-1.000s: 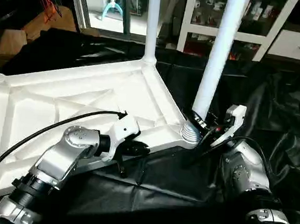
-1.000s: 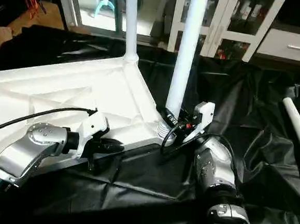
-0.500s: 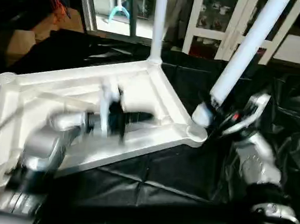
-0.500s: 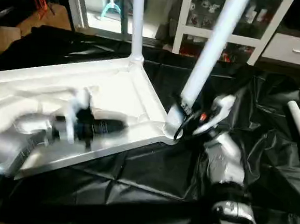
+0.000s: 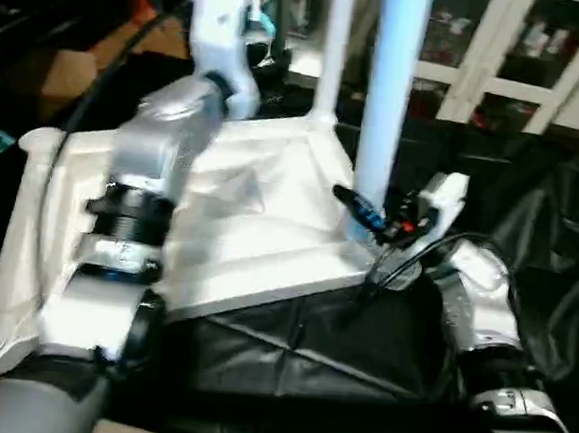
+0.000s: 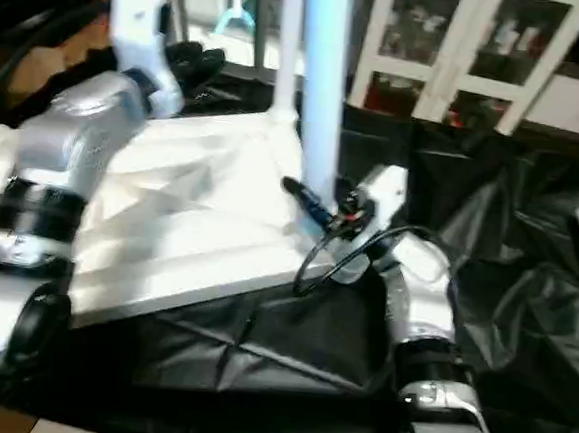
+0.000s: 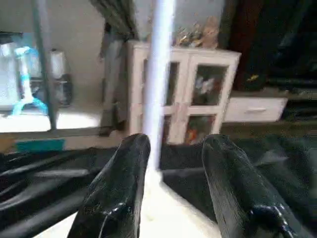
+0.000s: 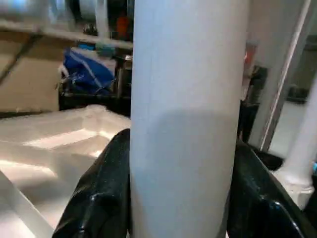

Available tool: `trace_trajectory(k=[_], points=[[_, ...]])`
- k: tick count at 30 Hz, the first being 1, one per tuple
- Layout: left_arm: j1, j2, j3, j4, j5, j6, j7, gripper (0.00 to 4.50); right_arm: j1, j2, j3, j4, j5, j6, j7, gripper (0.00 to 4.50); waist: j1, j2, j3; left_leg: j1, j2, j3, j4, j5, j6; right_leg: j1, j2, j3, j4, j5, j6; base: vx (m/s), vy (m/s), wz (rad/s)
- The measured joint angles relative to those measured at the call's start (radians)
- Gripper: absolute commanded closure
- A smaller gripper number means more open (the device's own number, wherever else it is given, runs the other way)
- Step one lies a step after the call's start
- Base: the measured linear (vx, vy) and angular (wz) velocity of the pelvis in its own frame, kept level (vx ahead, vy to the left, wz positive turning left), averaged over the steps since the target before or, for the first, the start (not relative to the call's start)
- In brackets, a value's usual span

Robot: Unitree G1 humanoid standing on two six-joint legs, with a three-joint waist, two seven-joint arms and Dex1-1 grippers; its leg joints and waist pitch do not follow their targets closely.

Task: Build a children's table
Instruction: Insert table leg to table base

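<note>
Leg-fitting step: right gripper (image 5: 370, 215) is clamped round the near leg (image 5: 387, 94), upright and clear of the tabletop (image 5: 239, 223) corner socket at 3 o'clock. Left gripper (image 7: 173, 193) hangs open, empty. Next I'd guess: seat it.

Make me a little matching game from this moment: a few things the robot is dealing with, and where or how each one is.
Things:
1. right gripper
2. left gripper
3. far leg
4. tabletop

States:
a. lying underside up on the black sheet
b. standing in the far corner socket
c. raised above the tabletop, holding nothing
d. clamped round the near leg

Pairs: 1-d, 2-c, 3-b, 4-a
</note>
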Motion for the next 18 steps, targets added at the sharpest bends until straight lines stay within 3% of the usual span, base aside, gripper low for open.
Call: trace_trajectory(k=[3, 4, 7, 9, 13, 18], points=[[0.007, -0.035, -0.042, -0.196, -0.116, 0.11, -0.125, 2.5, -0.003, 0.001, 0.015, 0.023, -0.03, -0.018, -0.014, 2.65, 0.02, 0.0, 0.0, -0.01, 0.0, -0.001, 0.007, 0.0, 0.0, -0.011, 0.0, 0.001, 0.008, 0.0, 0.0, 0.0, 0.0, 0.0], [0.033, -0.036, -0.052, -0.328, -0.223, 0.191, -0.175, 2.5, -0.003, 0.002, 0.016, 0.026, -0.036, -0.033, -0.016, 2.65, 0.023, 0.0, 0.0, -0.013, 0.0, 0.0, 0.01, 0.0, 0.0, -0.015, -0.001, 0.001, 0.014, 0.0, 0.0, 0.0, 0.0, 0.0], [0.047, -0.02, -0.079, -0.516, -0.406, 0.305, -0.244, 2.5, -0.004, -0.008, 0.009, 0.026, -0.037, -0.046, -0.022, 2.65, 0.025, 0.0, 0.0, -0.011, 0.001, -0.001, 0.012, 0.0, 0.0, -0.015, 0.0, 0.001, 0.018, -0.003, -0.005, 0.0, 0.0, 0.0], [0.048, -0.003, -0.09, -0.565, -0.454, 0.34, -0.277, 2.5, -0.004, -0.015, 0.0, 0.043, -0.038, -0.044, -0.038, 2.65, 0.023, 0.0, 0.0, -0.008, 0.002, -0.001, 0.012, 0.003, 0.0, -0.013, 0.0, 0.001, 0.02, -0.003, -0.005, 0.0, 0.0, 0.0], [0.047, 0.001, -0.087, -0.491, -0.376, 0.337, -0.297, 2.5, -0.007, -0.018, -0.006, 0.086, -0.044, -0.044, -0.053, 2.65, 0.018, 0.001, 0.0, -0.006, 0.002, -0.001, 0.01, 0.012, -0.001, -0.012, 0.001, 0.001, 0.021, 0.001, -0.003, 0.0, 0.0, 0.0], [0.061, 0.033, -0.073, -0.371, -0.218, 0.23, -0.186, 2.5, -0.029, -0.012, -0.024, 0.099, -0.035, -0.029, -0.082, 2.65, -0.001, 0.001, 0.0, -0.007, 0.002, -0.002, 0.009, 0.015, 0.0, -0.012, 0.001, 0.001, 0.02, 0.006, -0.001, 0.0, 0.0, 0.0]])
